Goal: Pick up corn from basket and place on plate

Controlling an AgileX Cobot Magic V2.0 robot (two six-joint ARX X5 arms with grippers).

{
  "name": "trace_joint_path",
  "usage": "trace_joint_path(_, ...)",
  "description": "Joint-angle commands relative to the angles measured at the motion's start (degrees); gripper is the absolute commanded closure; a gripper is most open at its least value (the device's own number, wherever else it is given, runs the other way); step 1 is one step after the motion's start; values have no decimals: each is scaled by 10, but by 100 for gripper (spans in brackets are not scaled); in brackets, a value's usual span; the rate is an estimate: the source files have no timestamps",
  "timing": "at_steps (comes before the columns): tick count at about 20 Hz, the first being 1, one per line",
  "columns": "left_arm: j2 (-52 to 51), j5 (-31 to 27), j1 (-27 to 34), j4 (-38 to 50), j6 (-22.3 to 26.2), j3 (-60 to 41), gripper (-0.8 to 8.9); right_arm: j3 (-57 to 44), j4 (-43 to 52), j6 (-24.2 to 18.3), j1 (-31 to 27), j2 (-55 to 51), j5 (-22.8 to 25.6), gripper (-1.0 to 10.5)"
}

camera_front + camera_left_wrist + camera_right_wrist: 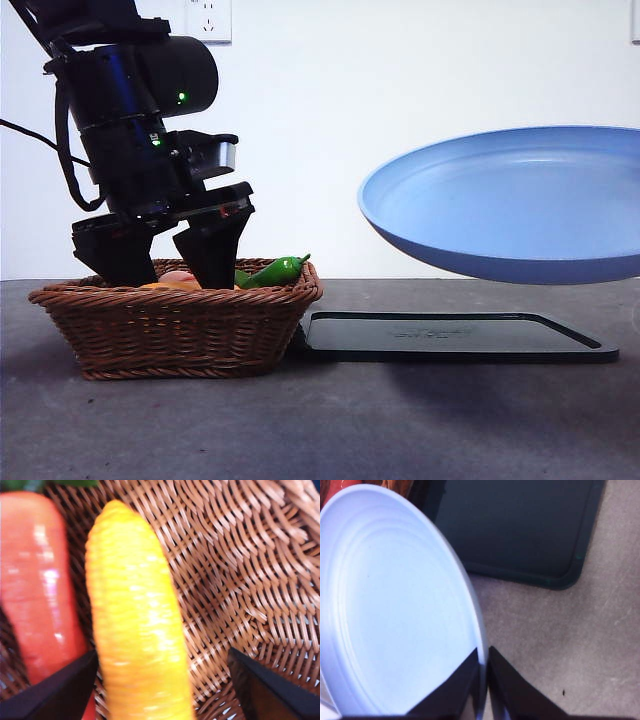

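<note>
A: Reaching down into the basket [175, 330] at the 9 o'clock side of the front view, the left gripper [165, 262] has its two black jaws spread wide, with the corn [137, 625] lying between them, neither jaw clearly touching it.

B: Glossy, bumpy cob, that corn, long and yellow with a rounded tip, lying on brown woven wicker. Just beside it sits a smooth orange-red vegetable [35, 585], also shiny.

A: And a green pepper [275, 270] pokes over the braided rim toward 3 o'clock. The arm itself leans in from 11 o'clock, big and dark, wrist tilted.

B: Over to the right gripper [484, 672]: jaws pinched narrow on the rim of the plate [510, 200], a round, shallow, matte light blue dish.

A: It hangs in the air, tilted, at 3 o'clock above a flat black tray [455, 335] lying on the grey table [400, 430], right beside the basket.
</note>
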Motion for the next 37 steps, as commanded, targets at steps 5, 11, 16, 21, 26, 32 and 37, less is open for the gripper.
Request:
trace_joint_path(5, 15, -2, -12, 14, -1, 12, 494, 10, 16, 8, 1, 4, -4, 944)
trace_joint_path(11, 29, -2, -16, 12, -17, 12, 552, 10, 16, 7, 1, 4, -4, 944)
trace_joint_path(16, 27, -2, -15, 10, -19, 15, 595, 10, 16, 8, 1, 4, -4, 944)
trace_joint_path(21, -5, 1, -16, 8, -27, 47, 595, 10, 33, 30, 1, 12, -4, 944)
trace_joint_path(26, -62, 63, -28, 11, -48, 86, 595, 10, 68, 71, 1, 76, -5, 944)
trace_joint_path(32, -82, 151, -82, 48, -56, 86, 595, 10, 101, 91, 1, 196, -91, 944)
trace_joint_path(37, -46, 151, -156, 75, -42, 86, 595, 11, 115, 91, 1, 233, -117, 944)
